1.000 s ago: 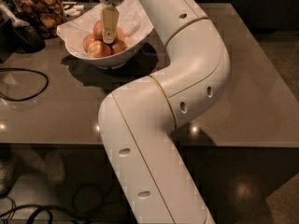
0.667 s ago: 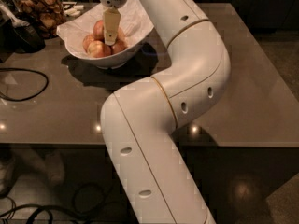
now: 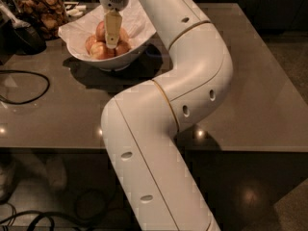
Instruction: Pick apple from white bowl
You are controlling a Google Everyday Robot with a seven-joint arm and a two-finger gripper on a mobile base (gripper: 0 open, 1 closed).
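The white bowl [image 3: 136, 30] with a wavy, flaring rim stands at the far left of the table and holds several apples. The reddest apple [image 3: 100, 31] lies at the back of the pile, with paler yellow-orange apples [image 3: 98, 51] in front and to the right of it. My gripper [image 3: 111, 43] points down at a slant into the bowl from above. Its tip is among the apples, right beside the red apple, and hides part of the pile. I cannot tell whether it holds anything.
A glass jar of brown snacks [image 3: 42, 11] stands behind the bowl on the left. A dark object [image 3: 19, 35] and a black cable [image 3: 29, 88] lie at the table's left. My white arm [image 3: 192, 76] crosses the middle of the brown table [image 3: 260, 95].
Almost nothing has moved. The gripper stays lowered into the bowl among the apples, with only a slight shift of its tip.
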